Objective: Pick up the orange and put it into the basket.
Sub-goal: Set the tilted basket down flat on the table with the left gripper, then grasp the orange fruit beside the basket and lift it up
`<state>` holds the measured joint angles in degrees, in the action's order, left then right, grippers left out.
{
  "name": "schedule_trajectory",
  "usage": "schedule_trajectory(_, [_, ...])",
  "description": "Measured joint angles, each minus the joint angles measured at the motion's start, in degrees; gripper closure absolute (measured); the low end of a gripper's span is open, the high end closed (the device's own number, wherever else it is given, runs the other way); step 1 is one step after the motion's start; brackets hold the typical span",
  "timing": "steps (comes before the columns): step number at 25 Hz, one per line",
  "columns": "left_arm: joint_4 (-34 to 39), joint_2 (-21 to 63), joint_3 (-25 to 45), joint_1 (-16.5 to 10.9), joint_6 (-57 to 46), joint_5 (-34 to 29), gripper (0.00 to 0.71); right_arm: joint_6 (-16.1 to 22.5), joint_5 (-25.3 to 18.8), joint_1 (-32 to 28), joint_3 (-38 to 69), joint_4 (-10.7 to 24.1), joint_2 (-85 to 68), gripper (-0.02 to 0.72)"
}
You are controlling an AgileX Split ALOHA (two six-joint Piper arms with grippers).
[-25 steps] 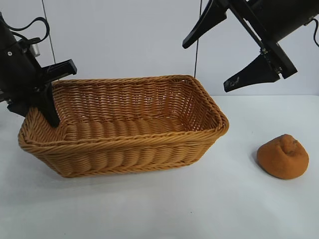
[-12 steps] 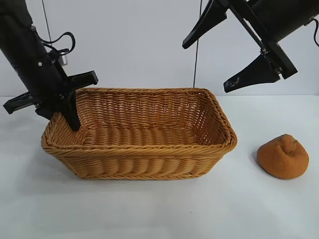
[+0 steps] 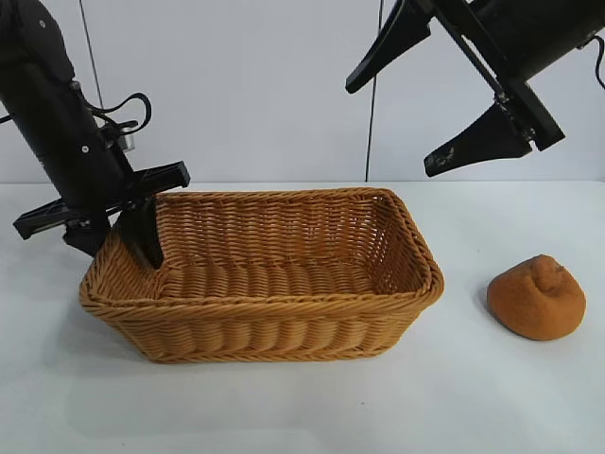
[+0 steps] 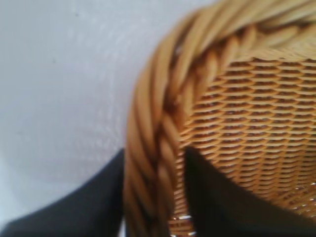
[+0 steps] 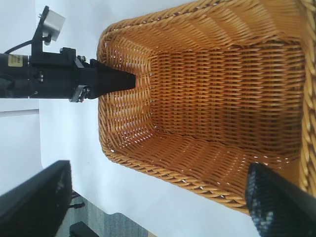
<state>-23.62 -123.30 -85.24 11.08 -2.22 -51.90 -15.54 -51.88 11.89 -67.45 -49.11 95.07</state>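
So the orange (image 3: 536, 297) is just sitting on the white table (image 3: 454, 397), off past the short end of the basket (image 3: 284, 331) on the right arm's side, clear of it and not touching anything. It's lumpy, brownish-orange, knob pointing up. Nobody's holding it.

The right gripper (image 3: 437, 115) hangs high up over that end of the basket, well above the orange and a bit toward the basket from it. Its two black fingers are spread wide with nothing between them. In the right wrist view you see both fingertips (image 5: 279, 205) framing the basket interior, which has only wicker in it.

The left gripper (image 3: 118, 222) is way over at the far short end of the basket, so the whole basket lies between it and the orange. It straddles the braided rim: one finger (image 3: 142, 232) reaches down inside along the end wall, the other sits outside over the table. The left wrist view shows it nicely, the rim (image 4: 158, 148) running right between the two dark fingers. Whether they're actually pinching the rim or just sitting loosely either side of it, I honestly can't tell.

The basket itself rests flat on the table, long side facing the camera.
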Motion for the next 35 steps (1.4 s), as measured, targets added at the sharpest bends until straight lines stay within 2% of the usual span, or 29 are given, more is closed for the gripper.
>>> schedule_trajectory(2, [0.00, 0.00, -1.36, 0.00, 0.24, -2.40, 0.129, 0.00, 0.00, 0.00, 0.00, 0.12, 0.00, 0.052])
schedule_trajectory(4, [0.00, 0.00, -3.50, 0.00, 0.83, -5.65, 0.095, 0.00, 0.00, 0.00, 0.00, 0.23, 0.00, 0.052])
schedule_trajectory(7, [0.00, 0.40, -7.61, 0.00, 1.09, -10.45, 0.078, 0.00, -0.19, 0.00, 0.00, 0.23, 0.00, 0.052])
schedule_trajectory(11, [0.37, 3.54, -12.04, -0.12, 1.25, -12.89, 0.073, 0.00, -0.36, 0.00, -0.02, 0.23, 0.00, 0.052])
schedule_trajectory(16, [4.40, 6.82, -15.69, -2.42, 0.82, -16.36, 0.072, 0.00, -0.36, 0.00, -0.02, 0.23, 0.00, 0.052])
schedule_trajectory(25, [20.05, 8.91, -15.76, -8.66, -1.38, -17.60, 0.072, 0.00, -0.36, 0.00, -0.02, 0.23, 0.00, 0.052])
schedule_trajectory(30, [21.01, 12.95, -13.81, -9.28, -1.90, -17.60, 0.072, 0.00, -0.55, 0.00, -0.02, 0.30, 0.00, 0.052])
schedule_trajectory(35, [21.31, 21.45, -4.01, -9.28, -1.95, -17.54, 0.072, 0.00, -1.06, 0.00, -0.02, 0.87, 0.00, 0.052])
